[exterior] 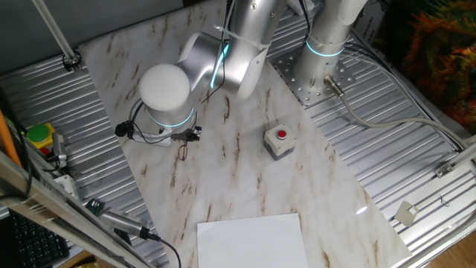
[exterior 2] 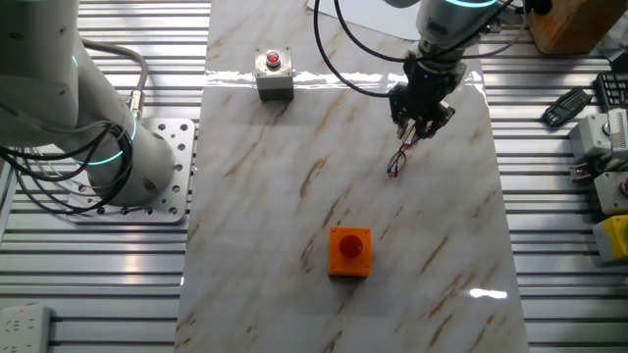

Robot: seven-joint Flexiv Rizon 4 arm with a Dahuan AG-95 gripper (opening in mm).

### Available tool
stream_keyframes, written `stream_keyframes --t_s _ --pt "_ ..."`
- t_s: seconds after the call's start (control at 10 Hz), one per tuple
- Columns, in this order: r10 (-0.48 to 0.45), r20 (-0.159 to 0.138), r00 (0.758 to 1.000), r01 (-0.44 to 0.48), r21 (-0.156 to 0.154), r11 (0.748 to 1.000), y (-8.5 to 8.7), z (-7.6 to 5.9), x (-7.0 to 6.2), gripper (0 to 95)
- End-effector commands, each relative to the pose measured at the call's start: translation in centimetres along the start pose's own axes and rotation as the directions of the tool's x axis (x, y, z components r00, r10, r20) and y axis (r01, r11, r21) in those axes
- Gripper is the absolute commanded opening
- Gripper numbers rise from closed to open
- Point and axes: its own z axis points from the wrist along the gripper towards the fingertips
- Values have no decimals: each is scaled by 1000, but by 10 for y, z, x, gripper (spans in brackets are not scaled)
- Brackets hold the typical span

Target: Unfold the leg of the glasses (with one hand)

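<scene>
The glasses (exterior 2: 396,165) are a small dark reddish wire frame hanging from my gripper over the marble table (exterior 2: 285,196) at its right-hand side. In one fixed view they show as a thin dark shape (exterior: 182,153) just below the arm's round white wrist, which hides the fingers. In the other fixed view my gripper (exterior 2: 413,135) points down right above the glasses. Its fingertips stand close together, and the thin leg (exterior 2: 405,149) runs from the frame up between them. The gripper looks shut on the leg.
A grey button box (exterior: 278,141) with a red button stands mid-table, also seen as the grey button box (exterior 2: 274,74). An orange box (exterior 2: 349,251) with a red knob sits toward the table's other end. A white sheet (exterior: 253,240) lies at the near edge. The arm's base plate (exterior 2: 162,176) flanks the marble.
</scene>
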Motion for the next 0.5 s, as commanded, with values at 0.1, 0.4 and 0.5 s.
stream_keyframes --t_s 0.1,0.4,0.5 --pt "2 0 1000 -2 -1 1000 0 0 0 190" --pt "5 -1 1000 -5 0 1000 0 0 0 190" --pt "6 1 1000 -6 -1 1000 0 0 0 190"
